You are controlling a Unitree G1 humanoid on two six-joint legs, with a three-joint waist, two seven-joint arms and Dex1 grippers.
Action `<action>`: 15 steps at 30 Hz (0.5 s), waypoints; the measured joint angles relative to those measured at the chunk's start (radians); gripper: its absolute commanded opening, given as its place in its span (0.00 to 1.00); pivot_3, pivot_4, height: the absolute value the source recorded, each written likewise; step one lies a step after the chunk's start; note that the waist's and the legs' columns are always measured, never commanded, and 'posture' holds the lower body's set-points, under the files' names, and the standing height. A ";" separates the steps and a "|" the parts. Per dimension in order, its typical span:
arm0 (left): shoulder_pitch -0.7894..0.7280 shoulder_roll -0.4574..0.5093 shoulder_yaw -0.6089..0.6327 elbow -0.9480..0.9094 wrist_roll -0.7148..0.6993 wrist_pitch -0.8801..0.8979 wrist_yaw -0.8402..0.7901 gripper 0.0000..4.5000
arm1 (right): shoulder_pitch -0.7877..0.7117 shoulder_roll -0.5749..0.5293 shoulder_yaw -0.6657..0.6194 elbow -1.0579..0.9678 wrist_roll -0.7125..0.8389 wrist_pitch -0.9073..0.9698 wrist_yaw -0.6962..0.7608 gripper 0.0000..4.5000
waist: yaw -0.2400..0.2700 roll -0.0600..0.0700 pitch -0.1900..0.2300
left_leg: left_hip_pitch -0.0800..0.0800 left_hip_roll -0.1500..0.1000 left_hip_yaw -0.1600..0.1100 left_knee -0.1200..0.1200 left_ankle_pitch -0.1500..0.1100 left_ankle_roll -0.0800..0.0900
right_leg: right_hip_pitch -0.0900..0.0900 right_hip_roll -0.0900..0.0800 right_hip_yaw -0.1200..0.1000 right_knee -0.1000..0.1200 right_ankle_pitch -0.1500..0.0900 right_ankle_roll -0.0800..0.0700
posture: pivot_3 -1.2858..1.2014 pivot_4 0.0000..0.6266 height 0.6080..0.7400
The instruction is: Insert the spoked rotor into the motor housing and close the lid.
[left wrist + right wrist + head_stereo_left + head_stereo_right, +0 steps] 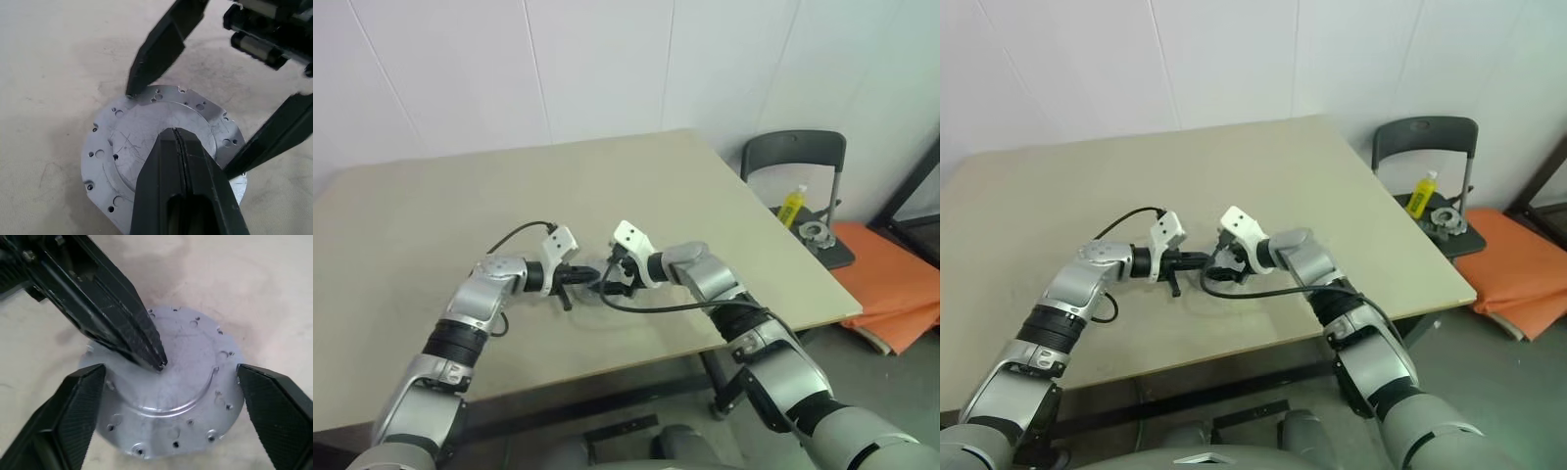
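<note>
Near the lower centre of the left eye view, a round grey metal disc (166, 387) with small holes around its rim, apparently the lid, lies flat on the beige desk (431, 245). The left hand (159, 363), fingers pressed together, rests its tip on the disc's middle. The right hand (171, 426) stands wide open, its fingers (73, 416) on either side of the disc, holding nothing.

The table (460, 206) lies bare all round the lid (146, 132) — room on every side. Above the disc it is crowded: the left gripper (159, 363), pressed together, touches its centre, and the right gripper (171, 396) straddles its rim.
</note>
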 measured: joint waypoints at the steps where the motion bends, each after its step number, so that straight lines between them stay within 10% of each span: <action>1: 0.000 0.001 0.000 -0.002 0.000 0.000 -0.001 0.00 | 0.004 0.000 -0.019 -0.015 0.031 0.045 0.022 0.99 | 0.000 0.000 0.000 | 0.000 0.000 0.000 0.000 0.000 0.000 | 0.000 0.000 0.000 0.000 0.000 0.000 | 0.52 0.00 1.00; 15: 0.005 0.014 -0.003 -0.030 0.010 -0.005 -0.026 0.00 | -0.125 -0.133 -0.135 0.029 0.142 0.229 0.042 0.99 | 0.000 0.001 0.001 | -0.005 -0.001 0.002 -0.005 0.000 0.000 | -0.004 0.000 0.001 -0.002 0.000 0.000 | 0.52 0.00 1.00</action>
